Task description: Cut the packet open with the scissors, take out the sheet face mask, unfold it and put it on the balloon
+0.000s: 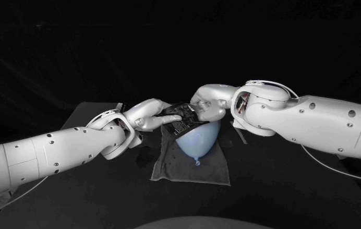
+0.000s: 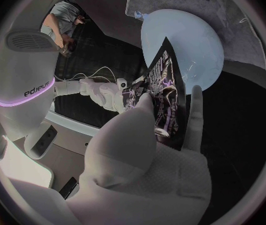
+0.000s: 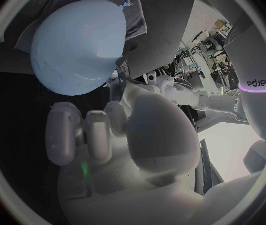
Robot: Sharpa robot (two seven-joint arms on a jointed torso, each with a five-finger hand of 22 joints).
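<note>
My left hand (image 1: 153, 116) holds a dark printed packet (image 1: 180, 117) upright above the pale blue balloon (image 1: 197, 139). In the left wrist view the packet (image 2: 164, 97) stands between the thumb and fingers of my left hand (image 2: 152, 155), with the balloon (image 2: 186, 42) behind it. My right hand (image 1: 209, 102) meets the packet's upper corner from the other side. Its fingers (image 2: 115, 92) close on that edge. The right wrist view has my right hand (image 3: 129, 135) with its fingers (image 3: 76, 135) curled in, close over the balloon (image 3: 76, 45).
The balloon lies on a grey towel (image 1: 192, 166) spread on the black table, its knot toward me. A dark grey mat (image 1: 86, 111) lies behind my left arm. A thin grey strip (image 1: 241, 134) lies right of the towel.
</note>
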